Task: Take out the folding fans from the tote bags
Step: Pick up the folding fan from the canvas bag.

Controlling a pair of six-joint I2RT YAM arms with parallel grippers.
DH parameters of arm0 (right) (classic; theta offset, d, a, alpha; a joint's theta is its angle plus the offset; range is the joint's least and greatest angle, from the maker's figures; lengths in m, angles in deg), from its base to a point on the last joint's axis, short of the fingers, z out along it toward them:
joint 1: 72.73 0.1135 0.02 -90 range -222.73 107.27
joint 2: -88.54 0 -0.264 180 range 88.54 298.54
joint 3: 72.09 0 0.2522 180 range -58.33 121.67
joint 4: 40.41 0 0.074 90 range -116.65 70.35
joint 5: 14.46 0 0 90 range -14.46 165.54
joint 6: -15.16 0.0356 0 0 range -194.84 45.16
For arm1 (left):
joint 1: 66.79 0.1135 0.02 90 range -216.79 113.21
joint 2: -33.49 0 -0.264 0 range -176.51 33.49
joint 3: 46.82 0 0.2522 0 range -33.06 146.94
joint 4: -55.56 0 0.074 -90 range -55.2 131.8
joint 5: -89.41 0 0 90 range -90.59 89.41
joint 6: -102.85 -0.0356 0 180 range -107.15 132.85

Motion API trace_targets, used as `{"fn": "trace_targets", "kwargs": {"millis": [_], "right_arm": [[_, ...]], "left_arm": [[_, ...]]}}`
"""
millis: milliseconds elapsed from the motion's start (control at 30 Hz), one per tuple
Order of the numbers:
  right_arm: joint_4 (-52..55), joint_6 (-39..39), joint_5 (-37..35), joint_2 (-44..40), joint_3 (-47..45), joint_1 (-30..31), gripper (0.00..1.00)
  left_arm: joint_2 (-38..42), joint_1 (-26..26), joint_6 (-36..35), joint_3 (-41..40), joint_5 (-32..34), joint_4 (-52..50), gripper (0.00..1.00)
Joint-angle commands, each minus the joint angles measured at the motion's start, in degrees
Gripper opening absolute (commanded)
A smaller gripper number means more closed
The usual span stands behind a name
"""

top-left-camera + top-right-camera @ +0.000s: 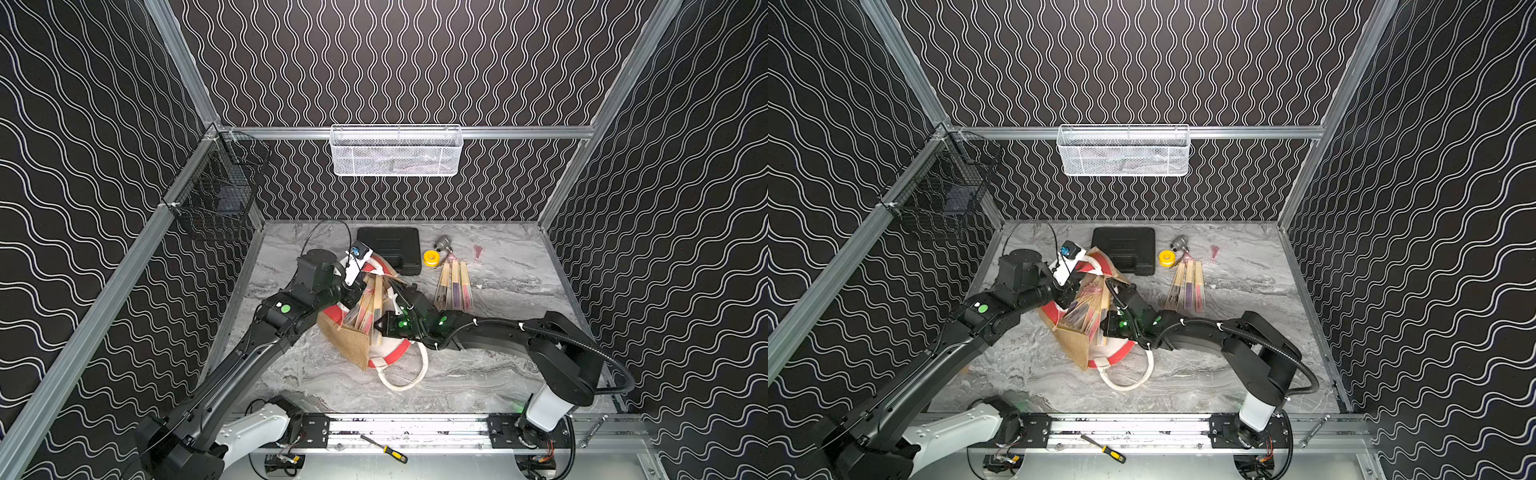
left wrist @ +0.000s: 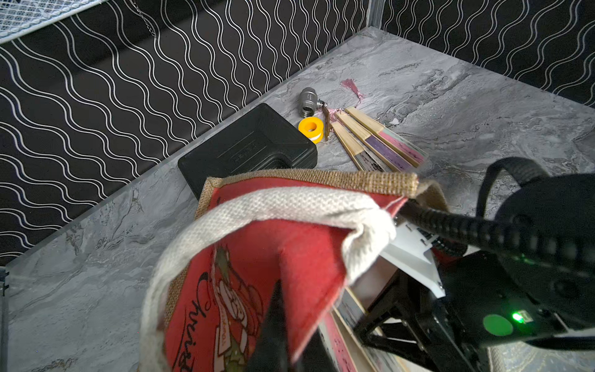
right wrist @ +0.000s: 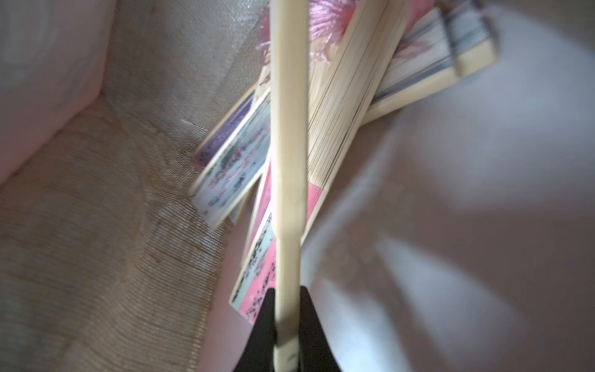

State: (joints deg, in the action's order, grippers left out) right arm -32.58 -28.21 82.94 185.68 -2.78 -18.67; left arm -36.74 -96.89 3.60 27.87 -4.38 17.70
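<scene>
The tan jute tote bag (image 1: pixel 347 347) (image 1: pixel 1075 351) leans open mid-table, with its red printed panel (image 2: pixel 244 257) and a white rope handle (image 2: pixel 257 206) near the left wrist camera. My left gripper (image 2: pixel 291 325) is shut on the edge of that red panel. Several closed folding fans (image 1: pixel 365 307) (image 1: pixel 1088 311) stick out of the bag's mouth. Inside the bag, my right gripper (image 3: pixel 287 301) is shut on the pale bamboo rib of one folding fan (image 3: pixel 287 154), with others crossed behind it (image 3: pixel 341 122). Three more fans (image 1: pixel 453 286) (image 2: pixel 376 145) lie on the table to the right of the bag.
A flat black case (image 1: pixel 390 249), a yellow tape roll (image 1: pixel 431 257), a metal valve (image 1: pixel 444 243) and a loose pink tassel (image 1: pixel 478 250) lie behind the bag. A white mesh basket (image 1: pixel 395 151) and a black wire basket (image 1: pixel 216 195) hang on the walls. A yellow-handled screwdriver (image 1: pixel 384 449) lies on the front rail.
</scene>
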Motion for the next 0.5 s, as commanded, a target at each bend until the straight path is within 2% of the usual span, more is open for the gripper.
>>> {"fn": "trace_targets", "kwargs": {"millis": [0,467], "right_arm": [[4.51,-6.4,-2.73,-1.78,0.52,0.01,0.12],[14.91,-20.53,2.29,-11.74,0.78,0.6,0.11]], "left_arm": [[-0.11,-0.05,-0.15,0.14,0.23,1.6,0.0],[0.08,-0.21,-0.15,-0.07,0.31,1.77,0.0]]}}
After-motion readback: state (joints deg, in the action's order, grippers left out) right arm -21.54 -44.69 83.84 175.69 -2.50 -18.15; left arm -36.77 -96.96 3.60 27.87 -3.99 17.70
